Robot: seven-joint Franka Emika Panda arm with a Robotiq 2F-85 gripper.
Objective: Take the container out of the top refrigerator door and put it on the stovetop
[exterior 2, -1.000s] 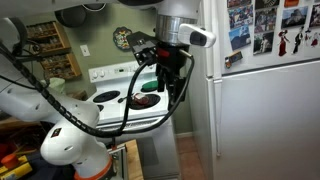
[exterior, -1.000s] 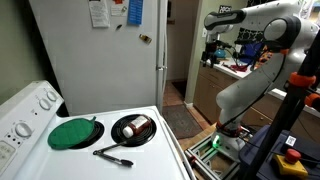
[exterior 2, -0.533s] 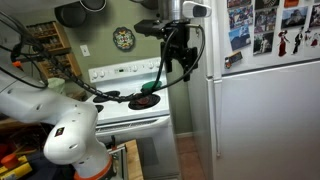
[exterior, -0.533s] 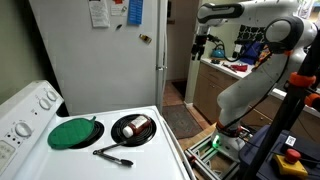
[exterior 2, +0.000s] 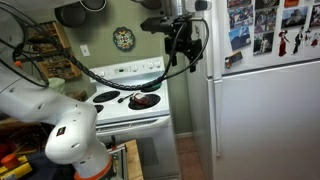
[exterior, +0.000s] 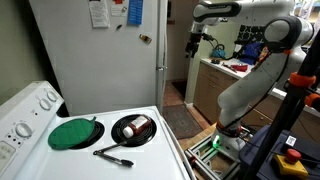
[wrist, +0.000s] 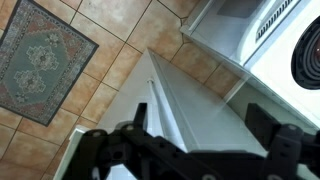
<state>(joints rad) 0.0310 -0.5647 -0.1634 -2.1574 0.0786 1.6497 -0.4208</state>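
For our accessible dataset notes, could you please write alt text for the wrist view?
The open gripper looks down past the white refrigerator to a tiled floor with a patterned rug; a stovetop burner shows at right.

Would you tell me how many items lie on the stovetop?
3: green disc, something shiny on the black burner beside it, dark utensil in front; the stovetop is cropped, maybe hiding more.

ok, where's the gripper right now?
In an exterior view the gripper hangs open, high beside the fridge near its front edge, well above the stovetop.
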